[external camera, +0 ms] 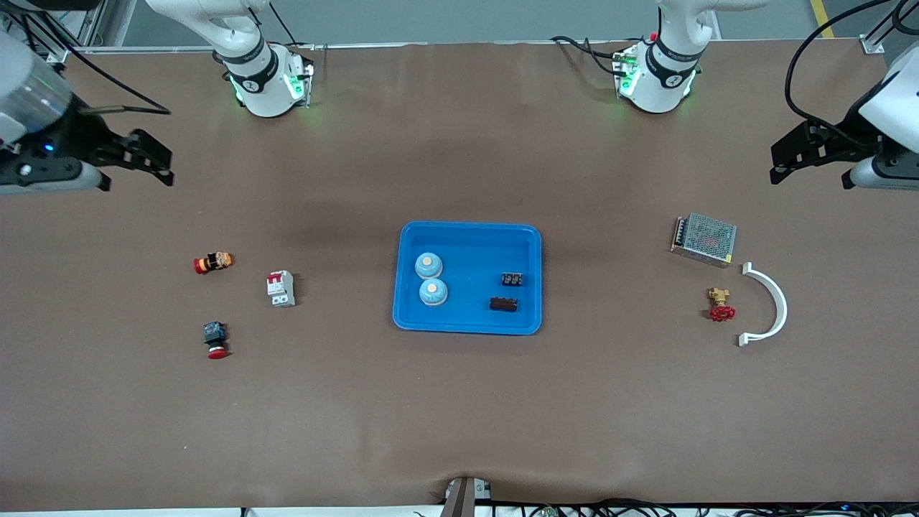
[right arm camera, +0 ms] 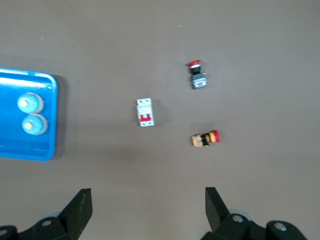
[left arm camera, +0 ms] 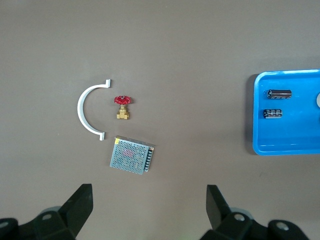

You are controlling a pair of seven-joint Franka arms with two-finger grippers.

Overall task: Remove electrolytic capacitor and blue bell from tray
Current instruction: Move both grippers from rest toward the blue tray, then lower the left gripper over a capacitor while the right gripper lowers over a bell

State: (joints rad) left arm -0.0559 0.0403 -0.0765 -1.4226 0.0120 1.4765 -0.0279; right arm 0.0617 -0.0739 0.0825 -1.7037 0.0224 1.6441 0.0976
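Brown worktop (external camera: 459,402), seen from above. At the right arm's end the right gripper (external camera: 147,158) hangs in the air over bare worktop, fingers spread and holding nothing. Below it in the front view lie an orange button (external camera: 213,263), a white breaker (external camera: 281,289) and a blue button (external camera: 215,339) with a red cap — well apart from one another.

At the middle sits a blue tray (external camera: 467,324). Inside it, two bells (external camera: 431,278) stand side by side toward the right arm's end; two dark capacitors (external camera: 507,292) lie toward the left arm's end.

Toward the left arm's end lie a mesh box (external camera: 704,239), a red-handled valve (external camera: 720,304) and a white clamp (external camera: 770,305) just beside the valve. Over that end hangs the left gripper (external camera: 793,154) — spread wide, empty.
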